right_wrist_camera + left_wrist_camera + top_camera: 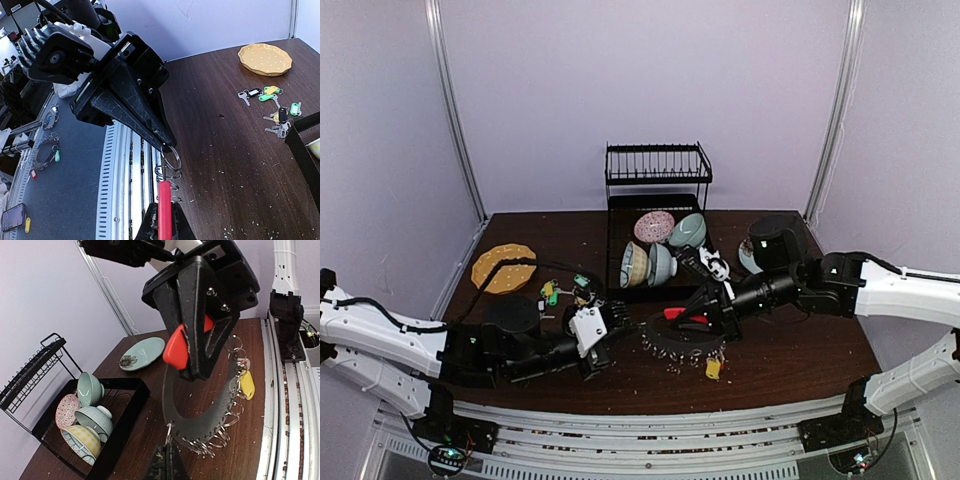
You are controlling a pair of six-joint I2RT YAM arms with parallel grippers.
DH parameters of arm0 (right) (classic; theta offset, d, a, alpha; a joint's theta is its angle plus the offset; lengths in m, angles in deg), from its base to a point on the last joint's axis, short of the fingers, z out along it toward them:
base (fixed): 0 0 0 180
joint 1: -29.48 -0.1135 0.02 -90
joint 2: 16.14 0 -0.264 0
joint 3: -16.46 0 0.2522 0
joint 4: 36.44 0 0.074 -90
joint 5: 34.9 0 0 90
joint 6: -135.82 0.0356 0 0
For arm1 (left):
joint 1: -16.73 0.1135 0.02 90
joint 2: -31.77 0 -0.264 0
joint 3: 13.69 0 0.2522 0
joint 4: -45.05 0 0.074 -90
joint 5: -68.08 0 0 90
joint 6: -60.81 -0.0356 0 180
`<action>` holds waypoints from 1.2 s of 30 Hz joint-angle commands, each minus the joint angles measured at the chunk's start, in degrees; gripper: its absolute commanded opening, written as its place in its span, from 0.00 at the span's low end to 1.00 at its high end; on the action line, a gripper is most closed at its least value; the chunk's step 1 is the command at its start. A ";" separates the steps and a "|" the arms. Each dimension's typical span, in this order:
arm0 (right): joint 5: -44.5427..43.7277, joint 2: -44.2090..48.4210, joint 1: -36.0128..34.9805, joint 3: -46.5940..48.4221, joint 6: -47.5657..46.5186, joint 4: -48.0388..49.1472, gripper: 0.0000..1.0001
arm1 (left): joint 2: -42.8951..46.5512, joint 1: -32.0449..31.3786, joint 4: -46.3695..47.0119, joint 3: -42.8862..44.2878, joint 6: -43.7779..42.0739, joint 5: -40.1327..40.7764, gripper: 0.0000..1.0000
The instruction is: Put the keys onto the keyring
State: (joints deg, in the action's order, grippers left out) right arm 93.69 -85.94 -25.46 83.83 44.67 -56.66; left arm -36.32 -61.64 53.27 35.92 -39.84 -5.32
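Observation:
The keyring, a large silver ring hung with small split rings, is held up on edge over the front middle of the table. My right gripper is shut on its red sleeve. My left gripper is shut on one small split ring at the keyring's rim. A key with a yellow tag hangs from the ring. More keys with green, yellow and teal tags lie loose left of centre, also seen in the right wrist view as keys.
A black dish rack stands at the back, with bowls in its tray. A yellow plate lies at the left and a teal plate at the right.

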 commanded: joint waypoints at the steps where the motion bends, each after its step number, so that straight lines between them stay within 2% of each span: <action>1: 1.94 0.67 -0.18 -0.69 0.26 0.23 0.00 | 1.54 -0.03 5.19 -1.05 -3.00 -2.82 0.00; 5: 2.60 -0.07 -0.26 -0.40 0.42 0.31 0.00 | 0.50 0.01 6.22 -1.30 -2.72 -1.49 0.00; 9: 3.32 -0.76 -0.25 0.14 0.02 0.18 0.00 | -1.92 -0.03 7.18 -0.55 -1.73 3.60 0.00; 10: 3.48 -0.89 -0.25 0.40 -0.19 -0.13 0.00 | -2.31 -0.01 7.00 -0.31 -1.37 3.91 0.05; 13: 3.69 -1.04 -0.19 1.14 -0.84 -1.35 0.00 | -2.70 -0.02 7.60 -0.32 -1.02 2.53 0.10; 18: 3.41 -0.94 -0.23 1.84 -1.23 -2.07 0.00 | -2.65 -0.01 7.78 -0.09 -1.04 3.80 0.10; 21: 3.34 -0.87 -0.19 2.01 -1.25 -2.07 0.00 | -2.52 -0.03 7.42 -0.08 -1.63 2.58 0.14; 28: 3.42 -0.87 -0.22 2.40 -1.46 -2.39 0.00 | -3.69 -0.03 3.98 1.61 -4.43 0.99 0.20; 33: 3.32 -0.95 -0.25 2.58 -1.58 -2.75 0.00 | -3.50 -0.03 1.67 3.80 -5.94 0.48 0.11; 36: 3.26 -0.78 -0.20 2.56 -1.64 -2.73 0.00 | -3.00 0.04 1.47 3.76 -6.31 0.26 0.01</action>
State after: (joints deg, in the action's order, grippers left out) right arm 96.12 -86.88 -25.39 84.46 43.60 -59.11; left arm -40.04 -61.66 53.53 37.80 -44.69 -3.90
